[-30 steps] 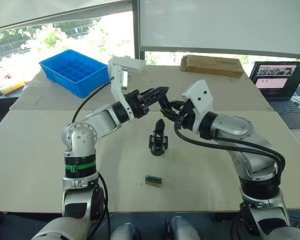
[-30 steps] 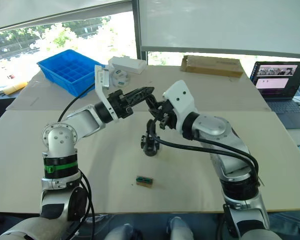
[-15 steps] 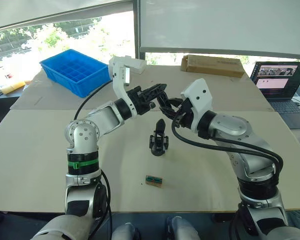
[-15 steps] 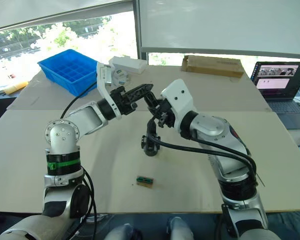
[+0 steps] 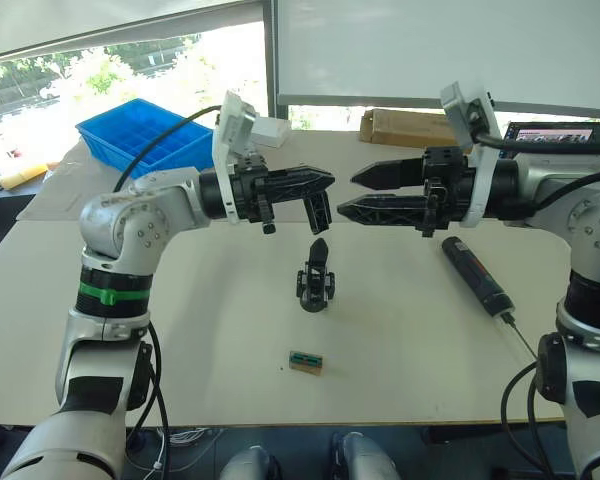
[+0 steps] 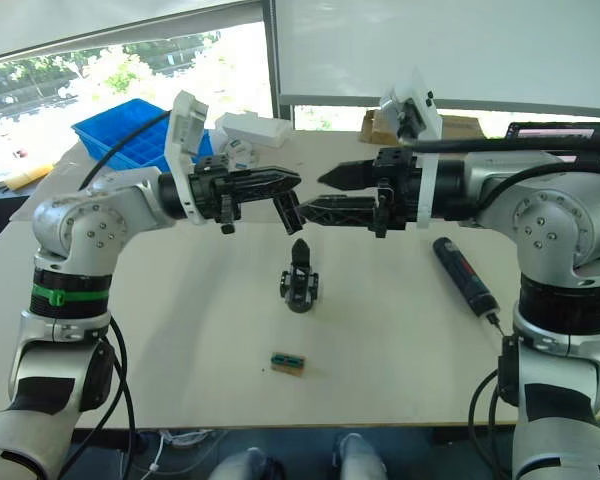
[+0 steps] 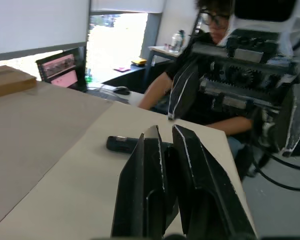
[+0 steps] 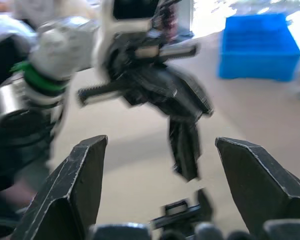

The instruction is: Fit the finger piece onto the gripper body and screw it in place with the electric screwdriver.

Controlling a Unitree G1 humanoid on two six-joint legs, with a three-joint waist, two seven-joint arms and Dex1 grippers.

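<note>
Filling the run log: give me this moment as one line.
left gripper: shut on finger piece, raised over gripper body | right gripper: open, empty | electric screwdriver: lying on table

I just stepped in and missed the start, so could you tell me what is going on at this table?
The left hand holds the finger piece in the air above the gripper body, which stands on the table. The right hand is open and faces it, holding nothing. The electric screwdriver lies on the table beneath the right arm. The piece is not fitted yet.
</note>
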